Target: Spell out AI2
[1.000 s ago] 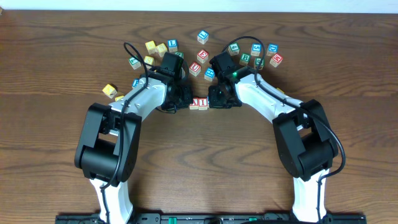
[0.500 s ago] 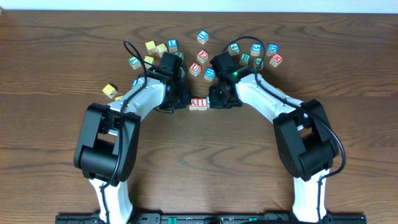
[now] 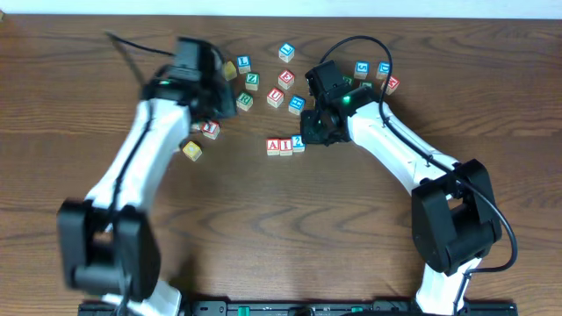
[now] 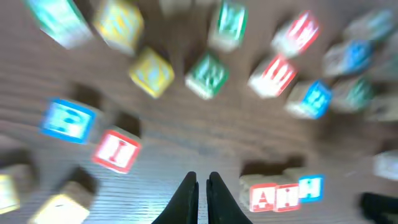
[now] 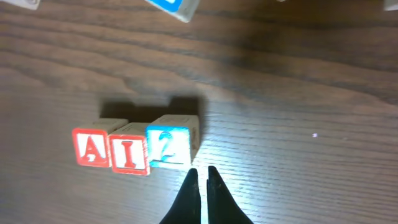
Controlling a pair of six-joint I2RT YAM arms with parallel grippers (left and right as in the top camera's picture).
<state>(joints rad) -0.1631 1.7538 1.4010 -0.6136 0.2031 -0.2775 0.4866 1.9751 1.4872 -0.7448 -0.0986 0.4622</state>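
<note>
Red-printed pale wooden "A" cube [image 5: 91, 148] and red-printed "I" cube [image 5: 129, 155] stand in a touching row left of the blue-printed "2" cube [image 5: 168, 146] on our brown wooden table [image 5: 298, 155]. We keep our right gripper [image 5: 200, 173] clenched, empty, just beside the "2" cube. Our left gripper [image 4: 200, 179], likewise pinched on nothing, hangs well apart from it.

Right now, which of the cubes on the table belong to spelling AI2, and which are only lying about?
For the job:
pale wooden cube with red A
pale wooden cube with red I
pale wooden cube with blue 2

Lying about:
yellow wooden cube
green-lettered wooden cube
blue-lettered wooden cube
</note>
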